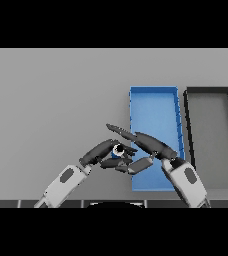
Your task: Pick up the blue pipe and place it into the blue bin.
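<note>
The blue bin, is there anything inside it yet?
The blue bin shows only bare floor in its far part. The right hand reaches over its near part and hides what lies below. The black bin stands beside it.

1. Even, diffuse light, moderately bright, with no glare on the grey table [51, 110]
2. Only faint shadow inside the blue bin [153, 107]
3. No edge distortion

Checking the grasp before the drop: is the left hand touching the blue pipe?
Touching. In the head view the left hand has its fingers curled around the blue pipe, whose round end shows between them, beside the blue bin's left wall.
</note>
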